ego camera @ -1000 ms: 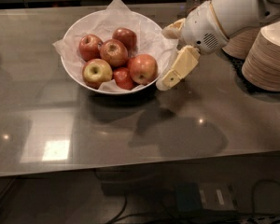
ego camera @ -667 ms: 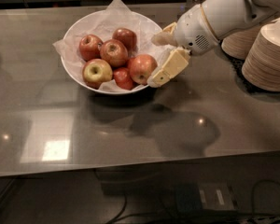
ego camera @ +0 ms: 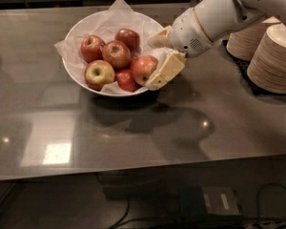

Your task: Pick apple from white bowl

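Camera view: the gripper (ego camera: pixel 158 54) hangs over the bowl's (ego camera: pixel 80 82) 3 o'clock rim, fingers (ego camera: pixel 166 70) spread wide and clasping nothing. The near finger sits against the apple (ego camera: pixel 143 67), which lies in the bowl at 4 o'clock.

The claw (ego camera: pixel 151 63) is hanging over the right rim of the white bowl (ego camera: pixel 72 75), its fingers standing apart and the near one lying just beside the apple (ego camera: pixel 142 68). Five other apples (ego camera: pixel 116 54) are crowding that apple from the left and behind, so only its top and right side are staying reachable. Crumpled paper (ego camera: pixel 118 11) is rising above the bowl's far rim. Stacks of paper bowls (ego camera: pixel 276 56) are blocking the right end of the counter (ego camera: pixel 133 147), close beside the arm (ego camera: pixel 214 18). The counter's front and left are lying open for passage.
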`<state>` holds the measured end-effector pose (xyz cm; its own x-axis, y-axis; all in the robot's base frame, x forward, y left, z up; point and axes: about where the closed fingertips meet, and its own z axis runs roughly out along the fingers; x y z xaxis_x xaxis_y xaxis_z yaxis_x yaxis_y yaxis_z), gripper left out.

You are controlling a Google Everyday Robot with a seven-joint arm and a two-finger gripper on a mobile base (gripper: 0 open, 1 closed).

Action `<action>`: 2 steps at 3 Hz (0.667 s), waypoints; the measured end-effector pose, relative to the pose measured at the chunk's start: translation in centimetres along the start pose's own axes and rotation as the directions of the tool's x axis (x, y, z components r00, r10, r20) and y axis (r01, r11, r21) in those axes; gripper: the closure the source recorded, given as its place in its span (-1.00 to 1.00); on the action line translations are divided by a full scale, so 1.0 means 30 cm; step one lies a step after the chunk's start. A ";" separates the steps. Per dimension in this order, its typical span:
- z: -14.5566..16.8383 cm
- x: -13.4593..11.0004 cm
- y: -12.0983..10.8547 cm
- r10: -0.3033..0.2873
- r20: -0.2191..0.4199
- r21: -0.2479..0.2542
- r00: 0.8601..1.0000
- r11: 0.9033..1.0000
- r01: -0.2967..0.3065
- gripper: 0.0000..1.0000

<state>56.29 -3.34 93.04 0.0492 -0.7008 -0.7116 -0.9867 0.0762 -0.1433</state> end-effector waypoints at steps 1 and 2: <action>0.031 0.009 -0.015 -0.005 -0.006 -0.014 1.000 1.000 0.005 -0.64; 0.067 0.018 -0.032 0.005 0.002 -0.040 1.000 0.999 -0.005 -0.62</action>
<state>57.57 -2.37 91.41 0.0448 -0.6993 -0.7134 -0.9923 0.0513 -0.1126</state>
